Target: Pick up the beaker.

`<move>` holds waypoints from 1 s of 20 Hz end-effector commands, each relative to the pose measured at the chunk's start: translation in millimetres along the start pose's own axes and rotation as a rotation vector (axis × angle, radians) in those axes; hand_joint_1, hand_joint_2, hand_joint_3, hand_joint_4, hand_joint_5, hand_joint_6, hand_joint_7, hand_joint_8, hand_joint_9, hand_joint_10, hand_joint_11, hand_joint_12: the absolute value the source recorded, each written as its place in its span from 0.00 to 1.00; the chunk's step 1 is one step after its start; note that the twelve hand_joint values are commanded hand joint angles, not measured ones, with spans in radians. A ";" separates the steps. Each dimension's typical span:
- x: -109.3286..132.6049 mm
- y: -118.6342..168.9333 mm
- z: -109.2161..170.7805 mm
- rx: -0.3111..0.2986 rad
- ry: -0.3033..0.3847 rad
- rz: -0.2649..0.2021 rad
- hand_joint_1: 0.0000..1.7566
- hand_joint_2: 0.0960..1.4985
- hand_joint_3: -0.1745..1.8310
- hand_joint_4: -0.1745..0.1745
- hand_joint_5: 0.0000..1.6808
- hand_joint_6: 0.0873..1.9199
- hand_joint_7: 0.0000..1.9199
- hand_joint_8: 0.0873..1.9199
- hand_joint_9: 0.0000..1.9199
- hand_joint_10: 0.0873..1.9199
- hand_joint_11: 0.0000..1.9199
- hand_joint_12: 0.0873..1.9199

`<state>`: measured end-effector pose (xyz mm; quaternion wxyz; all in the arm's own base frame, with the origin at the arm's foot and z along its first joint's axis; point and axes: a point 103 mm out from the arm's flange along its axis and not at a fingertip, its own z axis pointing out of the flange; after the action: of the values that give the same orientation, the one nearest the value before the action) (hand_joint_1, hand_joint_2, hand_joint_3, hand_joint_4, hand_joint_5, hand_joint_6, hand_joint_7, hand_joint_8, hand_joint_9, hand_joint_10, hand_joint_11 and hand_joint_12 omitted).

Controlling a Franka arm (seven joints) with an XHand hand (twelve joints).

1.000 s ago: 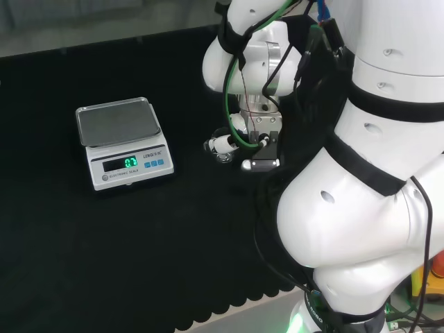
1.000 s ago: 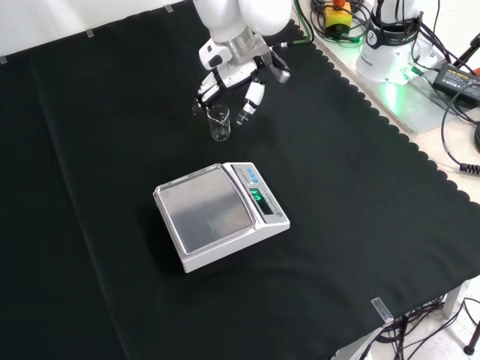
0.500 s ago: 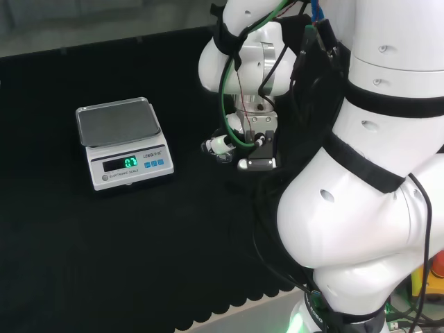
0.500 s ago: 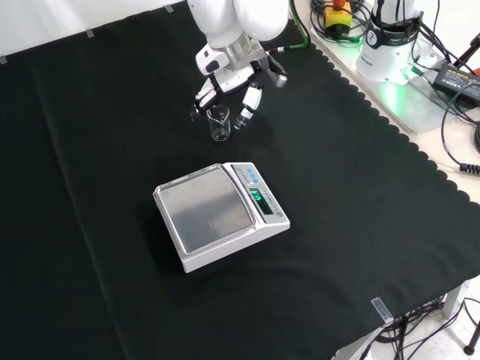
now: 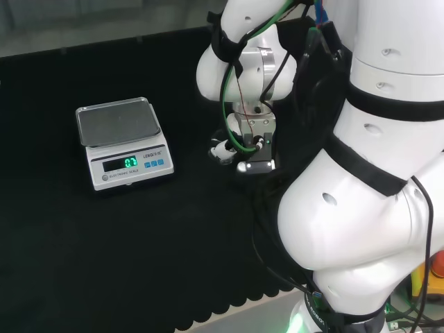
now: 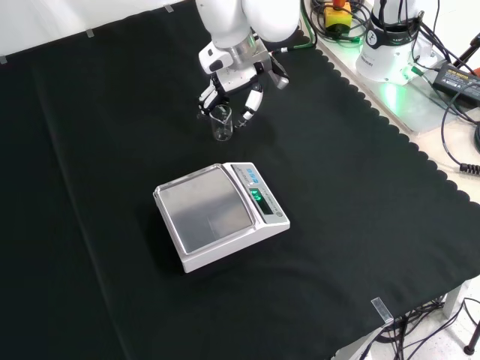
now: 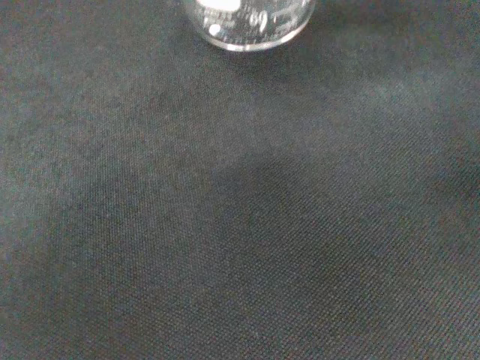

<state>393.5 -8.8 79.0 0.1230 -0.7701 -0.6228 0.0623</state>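
A small clear glass beaker (image 6: 220, 124) stands upright on the black cloth, beyond the scale in the front view. My hand (image 6: 232, 75) hangs right over it, its fingers (image 6: 205, 97) on one side of the rim and the thumb (image 6: 252, 103) on the other, spread and not closed on the glass. In the head view the hand (image 5: 225, 147) sits low under the white links, and the beaker is barely visible beside it. The wrist view shows the beaker's round base (image 7: 248, 22) close by on the cloth.
A white digital scale (image 6: 219, 216) with a steel pan and a lit green display sits near the beaker, to its left in the head view (image 5: 122, 141). Cables and boxes lie off the cloth's scalloped edge (image 6: 390, 45).
The hand has come a little closer to the beaker, so its fingers and thumb now flank the rim. The beaker and scale have not moved.
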 end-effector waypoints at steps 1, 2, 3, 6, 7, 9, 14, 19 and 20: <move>1.5 -3.4 -2.2 -0.050 -0.035 0.005 0.45 0.55 0.32 0.01 0.40 0.23 0.44 0.44 0.74 0.24 0.67 0.48; 1.7 -3.5 -2.1 -0.053 -0.040 0.005 0.46 0.55 0.32 0.00 0.41 0.27 0.46 0.44 0.76 0.23 0.69 0.47; 1.8 -3.4 -2.0 -0.055 -0.045 0.007 0.47 0.55 0.32 0.00 0.42 0.29 0.48 0.44 0.78 0.23 0.71 0.46; 2.2 -2.9 -2.7 -0.067 -0.059 0.012 0.49 0.55 0.34 0.00 0.48 0.32 0.54 0.44 0.82 0.22 0.74 0.44; 2.1 -2.8 -3.4 -0.073 -0.064 0.015 0.50 0.55 0.34 0.00 0.51 0.32 0.56 0.43 0.83 0.22 0.75 0.43; 1.5 -2.8 -6.6 -0.085 -0.070 0.020 0.55 0.59 0.31 0.11 0.55 0.40 0.60 0.42 0.86 0.21 0.77 0.41; -3.5 -4.3 -34.1 -0.121 -0.046 -0.005 0.63 0.69 0.14 0.24 0.59 0.49 0.69 0.37 0.91 0.17 0.81 0.38; -7.9 -11.1 -80.3 -0.200 -0.034 -0.031 0.66 0.54 0.32 0.05 0.64 0.47 0.78 0.30 0.94 0.14 0.84 0.34; -8.7 -13.1 -90.0 -0.215 -0.029 -0.033 0.66 0.51 0.35 0.02 0.64 0.48 0.79 0.29 0.95 0.13 0.85 0.34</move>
<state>400.8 -14.4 112.9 0.0556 -0.7724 -0.6312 0.0426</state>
